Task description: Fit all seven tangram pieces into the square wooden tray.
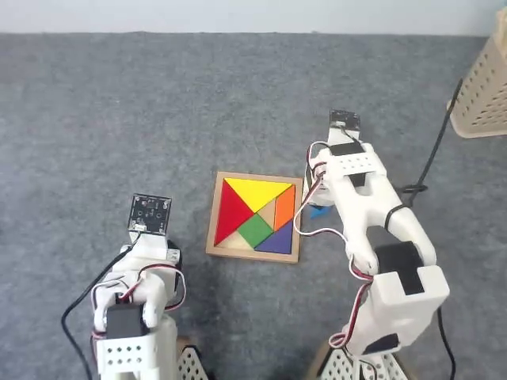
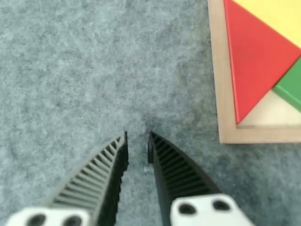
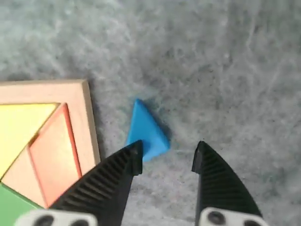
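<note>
The square wooden tray (image 1: pixel 214 214) lies mid-table and holds yellow (image 1: pixel 255 192), red (image 1: pixel 233 215) and purple (image 1: pixel 277 240) triangles, a green square (image 1: pixel 255 229) and an orange parallelogram (image 1: pixel 285 206). A small blue triangle (image 3: pixel 146 132) rests on the carpet just outside the tray's right edge (image 3: pixel 90 117). My right gripper (image 3: pixel 168 150) hovers open over it, one fingertip (image 3: pixel 134 153) at the piece's near corner. My left gripper (image 2: pixel 138 136) sits low over bare carpet left of the tray (image 2: pixel 217 94), its fingers a narrow gap apart with nothing between them.
Grey carpet covers the whole table. A wicker basket (image 1: pixel 483 87) stands at the far right edge, with a black cable (image 1: pixel 432 158) running from it toward the right arm. Bare wood (image 2: pixel 270 110) shows in the tray's near left corner.
</note>
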